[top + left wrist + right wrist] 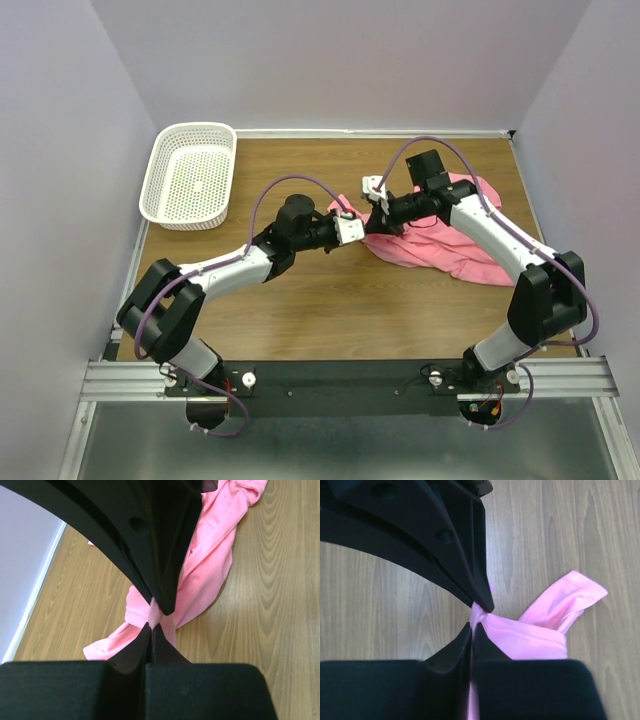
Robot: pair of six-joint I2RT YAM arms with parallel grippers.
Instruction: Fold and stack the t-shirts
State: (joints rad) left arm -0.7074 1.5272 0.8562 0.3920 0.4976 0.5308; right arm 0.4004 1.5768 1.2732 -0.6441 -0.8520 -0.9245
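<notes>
1. T-shirt (425, 250): one pink heap, crumpled, on the worktop (330, 320) right of centre, partly under the right arm. Not spread and no fold visible, so the task is judged to be at its start.
2. The heap's left end is bunched and lifted off the wood; the rest trails down onto it. In the left wrist view the cloth hangs below the pinch as a twisted band.
3. Left end effector (154, 619): closed to a sliver on a small tuft of the pink cloth. The fabric is thin, hence almost no gap.
4. Right end effector (477, 616): likewise clamped on a tuft. A hemmed fold sticks out beside it, sleeve or hem, cannot tell which.
5. In the top view the two grips sit just beside each other. Judgement: they are placed close on one edge so that drawing them apart would tauten it and open the shirt flat.
6. Risk: so small a bite may slip, and the twist may persist if the holds are on different layers.
7. Basket (195, 170): white, perforated, far-left corner, well apart from the shirt.
</notes>
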